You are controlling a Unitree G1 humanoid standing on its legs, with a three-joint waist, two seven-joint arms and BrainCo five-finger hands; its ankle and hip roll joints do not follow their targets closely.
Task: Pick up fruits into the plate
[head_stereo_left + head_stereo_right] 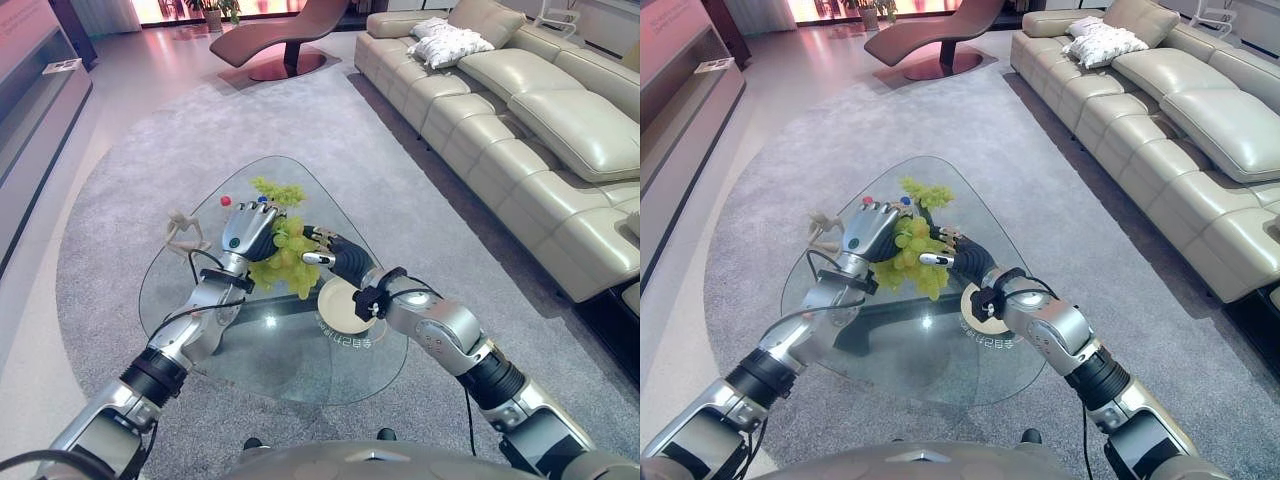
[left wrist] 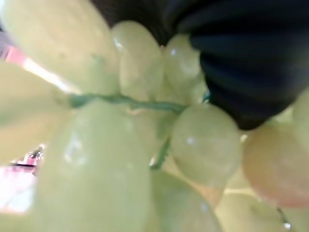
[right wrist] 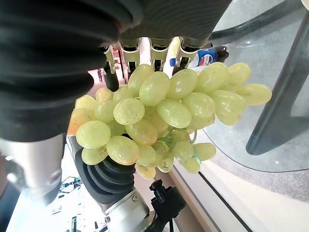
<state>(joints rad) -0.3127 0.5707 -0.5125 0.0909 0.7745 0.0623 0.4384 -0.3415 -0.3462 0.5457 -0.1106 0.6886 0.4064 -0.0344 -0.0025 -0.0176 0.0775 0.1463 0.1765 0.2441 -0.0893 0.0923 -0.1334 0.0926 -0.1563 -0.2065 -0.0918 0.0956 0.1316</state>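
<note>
a bunch of green grapes point(image 1: 285, 258) is held up between the two hands above the middle of a glass table point(image 1: 200, 330), clear of the glass. the left hand point(image 1: 250, 231) is seen on the bunch's left side, its back turned to the head camera; its fingers are curled round the fruit. in the left wrist view, grapes and a thin green stem point(image 2: 123, 100) are pressed up close against the dark ribbed cover. the right hand point(image 1: 335, 257) is set against the bunch's right side; in its wrist view the fingers point(image 3: 158, 52) are seen reaching straight over the top of the grapes, not curled round them, and the bunch hangs down past them.

a pale round plate point(image 1: 342, 305) rests on the glass just right of and nearer than the bunch, near the table's near right edge; part of it is covered by the right wrist. a second, leafier green bunch point(image 1: 277, 191) lies further back toward the table's far tip, with a small red thing point(image 1: 225, 200) and a blue one point(image 1: 262, 199) beside it. a pale figurine point(image 1: 183, 233) stands near the left edge.

the table is rounded and three-sided, set on a grey rug point(image 1: 130, 150). a long cream sofa point(image 1: 520, 130) lines the right side, well apart from the table.
</note>
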